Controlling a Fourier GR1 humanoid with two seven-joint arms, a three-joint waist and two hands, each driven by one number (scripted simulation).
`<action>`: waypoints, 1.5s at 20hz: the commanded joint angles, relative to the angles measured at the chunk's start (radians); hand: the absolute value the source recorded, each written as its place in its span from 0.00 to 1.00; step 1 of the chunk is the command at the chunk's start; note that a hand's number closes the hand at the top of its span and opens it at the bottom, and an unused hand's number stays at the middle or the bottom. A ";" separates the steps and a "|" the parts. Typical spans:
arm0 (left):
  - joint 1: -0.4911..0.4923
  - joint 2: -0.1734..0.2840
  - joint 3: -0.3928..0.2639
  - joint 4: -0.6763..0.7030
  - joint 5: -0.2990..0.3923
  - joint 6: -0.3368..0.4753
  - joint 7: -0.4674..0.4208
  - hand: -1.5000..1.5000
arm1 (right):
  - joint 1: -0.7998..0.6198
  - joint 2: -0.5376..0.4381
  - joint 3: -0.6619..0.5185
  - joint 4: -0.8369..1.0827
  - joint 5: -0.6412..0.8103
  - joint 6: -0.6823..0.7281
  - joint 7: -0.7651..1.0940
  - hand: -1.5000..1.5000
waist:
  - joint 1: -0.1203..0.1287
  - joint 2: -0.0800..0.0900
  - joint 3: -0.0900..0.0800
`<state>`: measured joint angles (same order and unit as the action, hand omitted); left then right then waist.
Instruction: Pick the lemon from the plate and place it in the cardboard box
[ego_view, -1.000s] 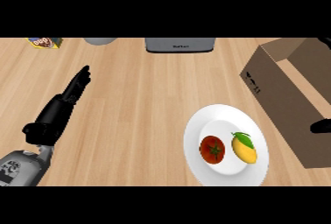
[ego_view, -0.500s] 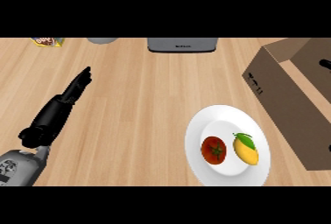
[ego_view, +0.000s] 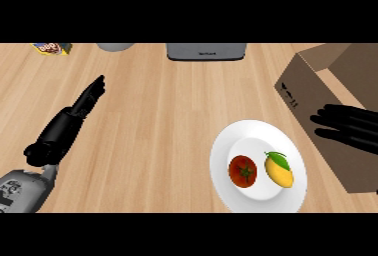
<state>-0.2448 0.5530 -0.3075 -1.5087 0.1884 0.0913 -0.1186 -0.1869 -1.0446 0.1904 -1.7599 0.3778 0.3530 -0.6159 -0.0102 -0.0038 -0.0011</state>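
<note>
Sitting on the plate (ego_view: 225, 172): lemon (ego_view: 280, 171) beside tomato (ego_view: 242, 171).

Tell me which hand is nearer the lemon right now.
The right hand. It shows over the box, up and to the right of the lemon on the plate. The left hand lies far across the counter at the left.
</note>
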 joint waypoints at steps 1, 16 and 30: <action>-0.009 0.016 0.041 0.002 0.022 -0.045 -0.001 0.50 | 0.019 -0.009 0.053 -0.138 0.131 0.009 0.139 0.00 | 0.003 0.000 0.000; 0.018 -0.088 0.090 0.012 -0.093 -0.087 -0.005 0.50 | 0.181 0.187 0.151 -0.348 0.383 0.171 0.437 0.00 | 0.007 0.003 0.001; -0.023 -0.143 0.193 0.011 -0.143 -0.168 0.057 0.50 | 0.125 0.385 0.226 -0.212 0.683 0.152 0.443 0.00 | 0.009 0.004 0.001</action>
<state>-0.2286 0.4279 -0.1541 -1.5325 0.0523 -0.0550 -0.0708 -0.0479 -0.7123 0.3852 -1.9960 0.9850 0.4885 -0.1934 0.0003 -0.0003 0.0000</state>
